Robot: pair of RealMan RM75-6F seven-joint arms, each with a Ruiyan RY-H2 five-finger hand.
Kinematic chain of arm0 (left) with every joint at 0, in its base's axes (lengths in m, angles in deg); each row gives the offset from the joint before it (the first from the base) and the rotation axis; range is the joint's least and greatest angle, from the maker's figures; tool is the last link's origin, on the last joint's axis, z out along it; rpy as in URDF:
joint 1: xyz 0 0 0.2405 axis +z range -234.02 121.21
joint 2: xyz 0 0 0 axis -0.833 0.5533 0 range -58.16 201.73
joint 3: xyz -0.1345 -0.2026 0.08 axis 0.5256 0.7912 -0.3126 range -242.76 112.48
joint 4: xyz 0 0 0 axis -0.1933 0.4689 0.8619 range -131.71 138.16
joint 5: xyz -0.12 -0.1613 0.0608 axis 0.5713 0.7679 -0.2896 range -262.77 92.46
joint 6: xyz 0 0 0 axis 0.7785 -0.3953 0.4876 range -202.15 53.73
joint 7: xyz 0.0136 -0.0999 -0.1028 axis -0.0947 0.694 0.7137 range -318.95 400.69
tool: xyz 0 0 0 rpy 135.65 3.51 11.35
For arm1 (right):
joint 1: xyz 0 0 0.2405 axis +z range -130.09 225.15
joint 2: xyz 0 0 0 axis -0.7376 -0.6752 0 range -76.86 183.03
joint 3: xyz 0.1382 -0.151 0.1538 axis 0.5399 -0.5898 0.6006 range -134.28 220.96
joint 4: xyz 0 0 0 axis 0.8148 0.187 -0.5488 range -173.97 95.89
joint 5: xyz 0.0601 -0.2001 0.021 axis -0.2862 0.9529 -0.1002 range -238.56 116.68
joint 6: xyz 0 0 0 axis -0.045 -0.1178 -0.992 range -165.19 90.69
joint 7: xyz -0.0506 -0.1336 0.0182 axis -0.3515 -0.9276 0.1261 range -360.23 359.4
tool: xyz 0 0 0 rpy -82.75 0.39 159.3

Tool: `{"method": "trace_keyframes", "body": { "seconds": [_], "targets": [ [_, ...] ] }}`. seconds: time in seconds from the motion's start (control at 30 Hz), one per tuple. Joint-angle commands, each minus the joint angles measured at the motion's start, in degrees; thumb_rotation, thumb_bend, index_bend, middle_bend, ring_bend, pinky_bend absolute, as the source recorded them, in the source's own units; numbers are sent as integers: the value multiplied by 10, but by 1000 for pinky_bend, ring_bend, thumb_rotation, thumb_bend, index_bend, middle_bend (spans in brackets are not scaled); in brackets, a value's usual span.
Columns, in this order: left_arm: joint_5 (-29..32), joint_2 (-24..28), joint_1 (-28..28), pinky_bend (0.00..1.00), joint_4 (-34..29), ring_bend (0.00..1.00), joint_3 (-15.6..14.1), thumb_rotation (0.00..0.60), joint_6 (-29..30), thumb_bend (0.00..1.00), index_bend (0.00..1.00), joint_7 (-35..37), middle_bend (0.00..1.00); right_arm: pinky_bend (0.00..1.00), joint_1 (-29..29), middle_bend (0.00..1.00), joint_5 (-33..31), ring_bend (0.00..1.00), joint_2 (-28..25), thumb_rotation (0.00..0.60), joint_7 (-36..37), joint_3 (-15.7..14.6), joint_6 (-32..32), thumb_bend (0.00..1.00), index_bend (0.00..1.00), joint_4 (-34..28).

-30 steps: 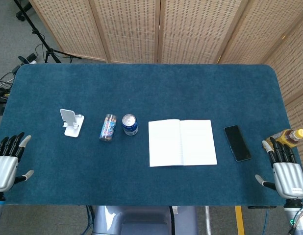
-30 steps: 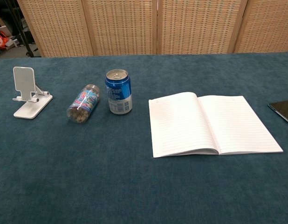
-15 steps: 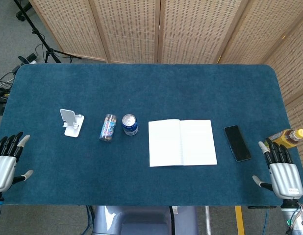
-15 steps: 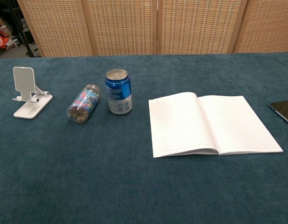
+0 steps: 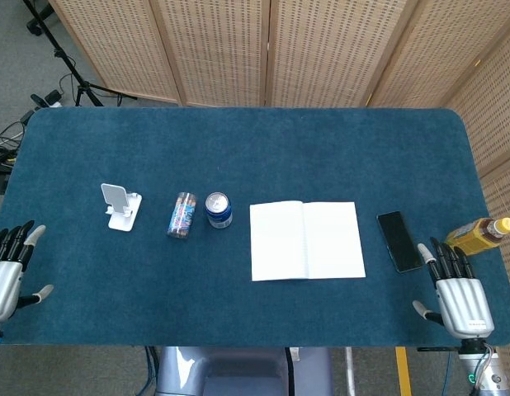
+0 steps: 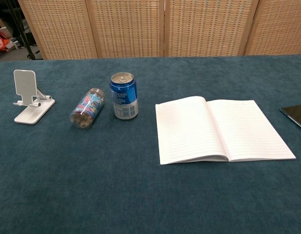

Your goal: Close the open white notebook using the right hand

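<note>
The white notebook (image 5: pixel 306 240) lies open and flat near the middle of the blue table, its lined pages facing up; the chest view shows the notebook (image 6: pixel 219 129) at centre right. My right hand (image 5: pixel 456 292) hovers over the table's front right corner, fingers spread and empty, well right of the notebook and just in front of the phone. At the table's front left edge my left hand (image 5: pixel 7 271) is spread and empty too. Neither hand appears in the chest view.
A black phone (image 5: pixel 399 241) lies right of the notebook. A blue can (image 5: pixel 219 209), a small jar on its side (image 5: pixel 181 215) and a white phone stand (image 5: pixel 120 206) sit to the left. A yellow-capped bottle (image 5: pixel 480 234) is at the right edge.
My right hand has moved left and inward over the table's front right corner, away from the bottle. My left hand has slid slightly left and away from the front edge.
</note>
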Motion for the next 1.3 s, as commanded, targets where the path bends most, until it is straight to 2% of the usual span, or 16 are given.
{"method": "trace_keyframes", "body": {
  "seconds": [0.03,0.3,0.47,0.7,0.87,1.3],
  "targets": [
    [-1,2,0,0,-1,0,-1,600,0,21,0,3,0,58,7,0,29,0,23,600,-68,-11,-6,156,0,-45],
    [-7,4,4,0,0,0,0,600,11,21,0,14,0,58,23,0,46,0,84,600,-190,-25,-48,156,0,-111],
    [-5,1,1,0,2,0,1,600,5,21,0,11,0,58,35,0,19,0,133,600,-236,-14,-74,156,0,-125],
    [-12,0,1,0,0,0,-3,600,5,21,0,8,0,58,62,0,-40,0,209,600,-290,22,-100,156,0,-113],
    [-13,0,1,0,0,0,-3,600,6,21,0,9,0,58,75,0,-74,0,236,600,-319,38,-109,156,0,-106],
    [-14,-1,2,0,-3,0,-3,600,9,23,0,4,0,58,102,0,-147,0,290,600,-359,54,-115,180,0,-79]
  ]
}}
